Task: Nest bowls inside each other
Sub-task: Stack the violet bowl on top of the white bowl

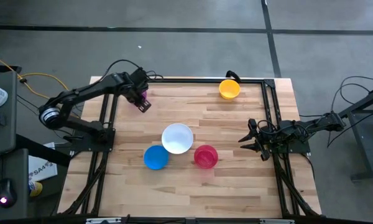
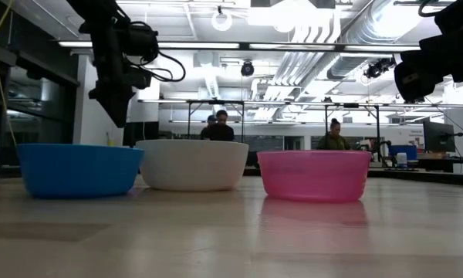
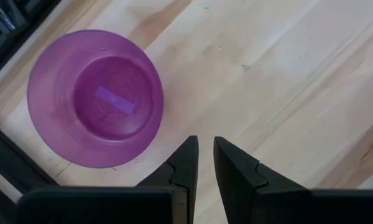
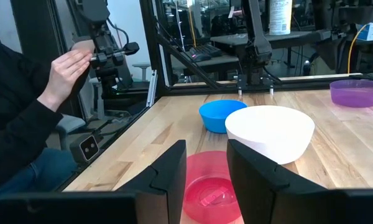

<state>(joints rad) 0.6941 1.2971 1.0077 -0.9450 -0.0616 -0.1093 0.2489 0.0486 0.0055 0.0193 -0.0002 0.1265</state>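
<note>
Five smooth round plastic bowls sit apart on the pale wood-plank counter (image 1: 236,186); blue bowl (image 1: 155,157), white bowl (image 1: 177,138) and red bowl (image 1: 206,156) cluster mid-counter, the yellow bowl (image 1: 229,89) near the far edge; both wrist views show the translucent purple bowl (image 3: 94,98) clearly, beside the left gripper (image 3: 204,155), its fingers slightly parted, empty; right gripper (image 4: 205,163) spread, empty, at the right edge; a person's hand (image 4: 67,71) shows beyond the counter.

Blue bowl (image 2: 77,170) at nine o'clock, white bowl (image 2: 193,164) touching it at centre, pink-red bowl (image 2: 314,175) toward three o'clock, left arm (image 2: 117,58) hanging at eleven o'clock, people (image 2: 220,127) seated behind.
</note>
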